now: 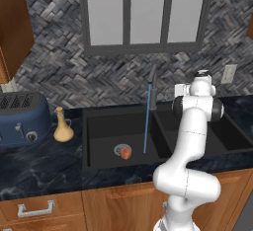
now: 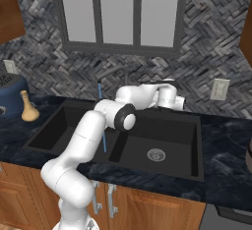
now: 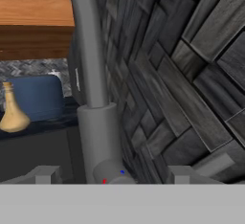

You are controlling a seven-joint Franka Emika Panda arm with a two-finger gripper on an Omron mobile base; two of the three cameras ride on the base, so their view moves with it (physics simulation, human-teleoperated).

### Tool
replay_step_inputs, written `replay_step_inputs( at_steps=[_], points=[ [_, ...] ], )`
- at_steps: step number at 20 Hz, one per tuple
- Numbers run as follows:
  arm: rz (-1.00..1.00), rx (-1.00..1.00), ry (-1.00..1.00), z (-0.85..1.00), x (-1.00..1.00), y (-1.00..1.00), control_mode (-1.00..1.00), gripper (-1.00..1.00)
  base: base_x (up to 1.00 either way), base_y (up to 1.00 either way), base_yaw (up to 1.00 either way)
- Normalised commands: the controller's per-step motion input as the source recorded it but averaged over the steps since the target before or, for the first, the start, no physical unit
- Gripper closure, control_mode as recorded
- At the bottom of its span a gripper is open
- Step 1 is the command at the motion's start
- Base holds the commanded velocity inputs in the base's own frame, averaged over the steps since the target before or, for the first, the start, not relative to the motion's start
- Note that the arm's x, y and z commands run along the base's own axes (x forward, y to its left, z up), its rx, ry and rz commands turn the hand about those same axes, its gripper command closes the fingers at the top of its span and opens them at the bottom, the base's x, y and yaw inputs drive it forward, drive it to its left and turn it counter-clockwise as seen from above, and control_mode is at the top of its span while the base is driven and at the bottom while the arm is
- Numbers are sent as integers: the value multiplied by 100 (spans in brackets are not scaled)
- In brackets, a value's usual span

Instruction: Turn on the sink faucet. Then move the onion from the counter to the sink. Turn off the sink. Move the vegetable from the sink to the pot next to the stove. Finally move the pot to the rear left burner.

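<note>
White and dark-jointed, the arm rises from the near side, bends at the elbow over the matte black double sink [image 1: 104, 141] and reaches to the far wall, hand level at the slim dark grey metal faucet [image 3: 91, 74]. The jaws [image 3: 111, 176] stand wide open on either side of the faucet's base, gripping nothing. A thin blue stream falls into the left basin, where the small round orange-red onion [image 1: 125, 152] lies by the drain. A tan narrow-necked vase [image 1: 63, 126] stands on the dark marbled tabletop [image 1: 39, 168], left of the sink.
</note>
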Motion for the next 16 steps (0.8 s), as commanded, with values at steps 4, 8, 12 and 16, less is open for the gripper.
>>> replay_step_inputs(
  at_steps=[4, 8, 12, 16],
  points=[
    [0, 0, 0, 0, 22, 0, -100, -100, 0, 0, 0],
    [1, 0, 0, 0, 19, 3, -100, -100, 0, 0, 0],
    [4, 0, 0, 0, 18, 12, -100, -100, 0, 0, 0],
    [4, 0, 0, 0, 17, 15, -100, -100, 0, 0, 0]
  ],
)
